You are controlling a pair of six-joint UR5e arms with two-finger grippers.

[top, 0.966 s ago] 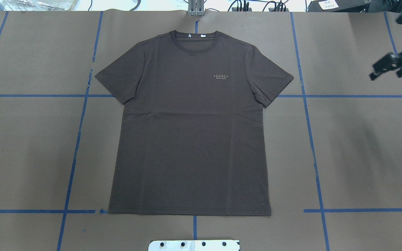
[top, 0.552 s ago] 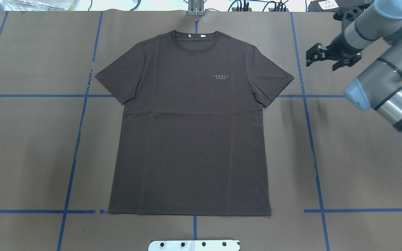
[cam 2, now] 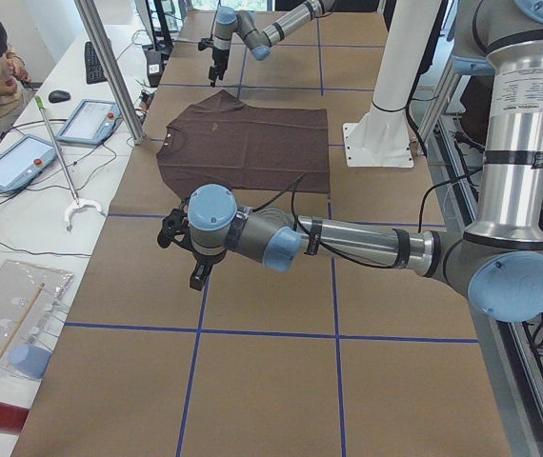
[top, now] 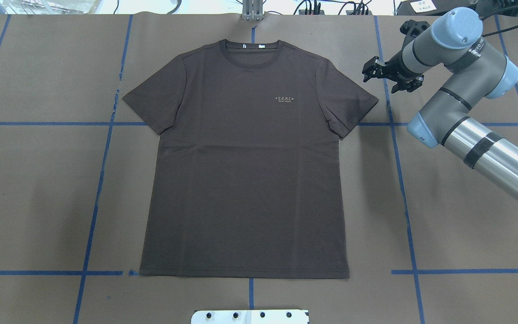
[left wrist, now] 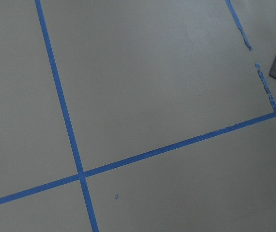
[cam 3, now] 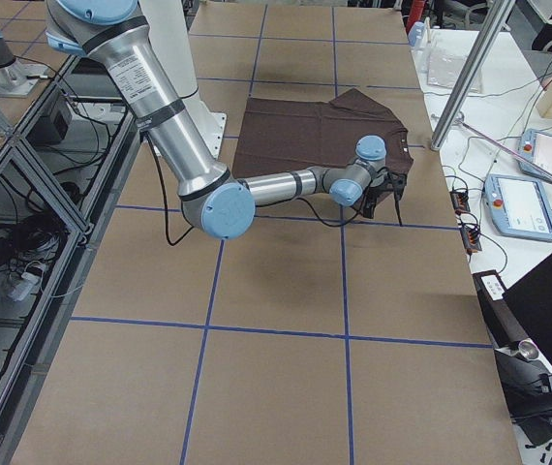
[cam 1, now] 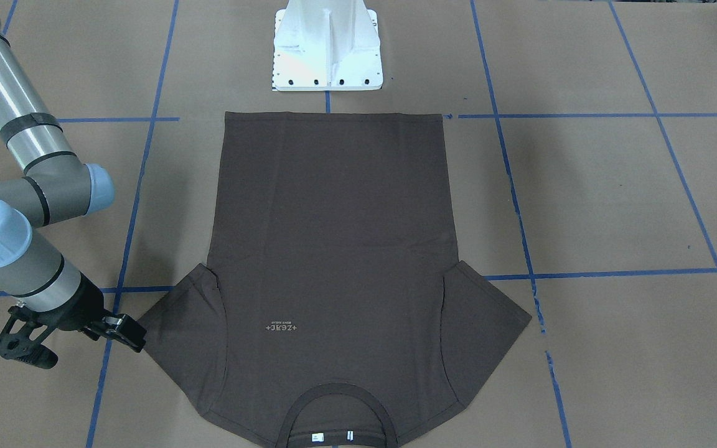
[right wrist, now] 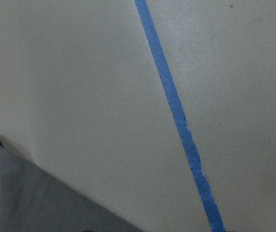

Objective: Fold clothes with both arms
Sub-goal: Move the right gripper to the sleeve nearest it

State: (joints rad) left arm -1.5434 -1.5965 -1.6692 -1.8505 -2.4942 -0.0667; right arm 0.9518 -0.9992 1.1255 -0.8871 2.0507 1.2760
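The dark brown T-shirt (top: 245,162) lies flat and face up, collar at the far edge; it also shows in the front-facing view (cam 1: 327,249). My right gripper (top: 391,77) is open and empty, just off the tip of the shirt's sleeve on my right side. In the front-facing view (cam 1: 103,330) one finger (cam 1: 127,331) sits at the sleeve edge. The right wrist view shows only a sleeve corner (right wrist: 31,203) and tape. My left gripper (cam 2: 191,257) shows only in the exterior left view, over bare paper well off the shirt's other sleeve. I cannot tell whether it is open or shut.
Brown paper with blue tape lines (top: 101,171) covers the table. The white pedestal base (cam 1: 327,50) stands at the near edge behind the hem. A metal post (cam 2: 110,67) and a side bench with tablets (cam 2: 90,119) border the far side, where a person sits.
My right arm has swung in from the table's right edge toward the shirt, and the gripper now sits beside the sleeve. It is still open but starting to close. The shirt has not moved.
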